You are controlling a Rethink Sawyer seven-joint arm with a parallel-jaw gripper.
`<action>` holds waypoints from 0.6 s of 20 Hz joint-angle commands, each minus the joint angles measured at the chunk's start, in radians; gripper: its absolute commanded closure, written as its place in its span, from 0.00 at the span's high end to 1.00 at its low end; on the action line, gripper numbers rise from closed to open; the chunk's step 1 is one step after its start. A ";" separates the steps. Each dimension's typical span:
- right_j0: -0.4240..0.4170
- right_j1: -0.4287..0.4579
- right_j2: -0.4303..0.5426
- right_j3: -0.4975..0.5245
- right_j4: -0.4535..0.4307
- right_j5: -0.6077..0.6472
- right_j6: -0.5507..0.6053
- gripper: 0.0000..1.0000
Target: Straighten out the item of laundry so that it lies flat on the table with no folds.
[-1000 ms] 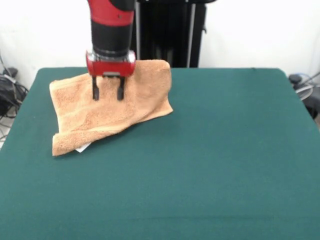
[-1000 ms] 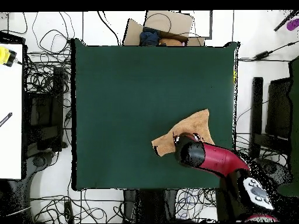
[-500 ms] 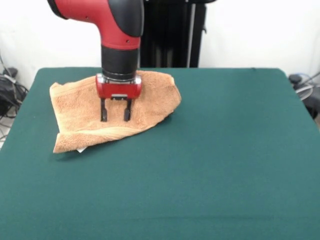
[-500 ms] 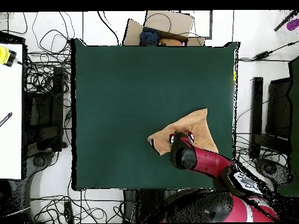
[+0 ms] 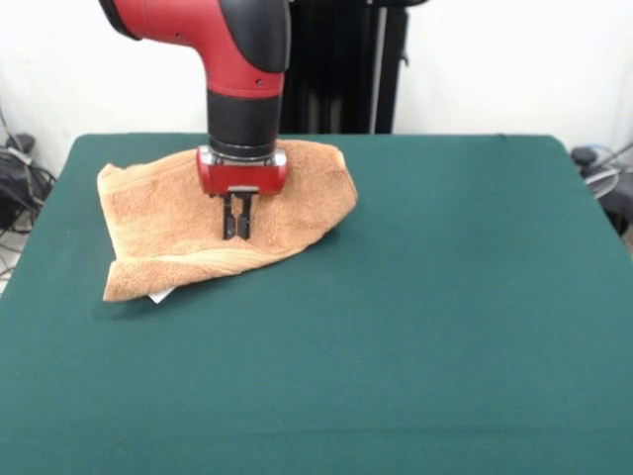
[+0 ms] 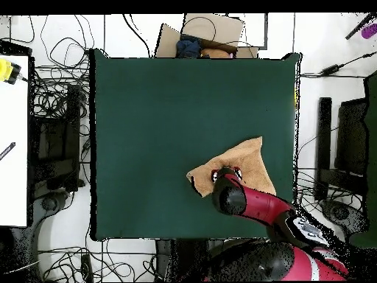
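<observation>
Even, bright room light from above; soft shadow under the towel (image 5: 213,213), no glare, table (image 5: 415,327) evenly lit

Front camera faces me across the table (image 5: 445,327), at close range; overhead camera looks straight down from farther off, my base at bottom; both share the table.

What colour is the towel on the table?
The towel is orange-tan, lying on the dark green table. It shows best in the front view.
</observation>
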State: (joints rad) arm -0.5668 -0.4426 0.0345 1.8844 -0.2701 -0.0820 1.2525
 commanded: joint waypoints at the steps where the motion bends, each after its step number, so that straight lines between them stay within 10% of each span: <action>1: 0.004 0.097 0.104 0.004 0.044 0.066 0.208 0.00; 12: 0.048 0.058 0.077 0.010 0.094 0.152 0.211 0.00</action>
State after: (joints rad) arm -0.5652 -0.4437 0.0340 1.8871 -0.2506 -0.0783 1.2525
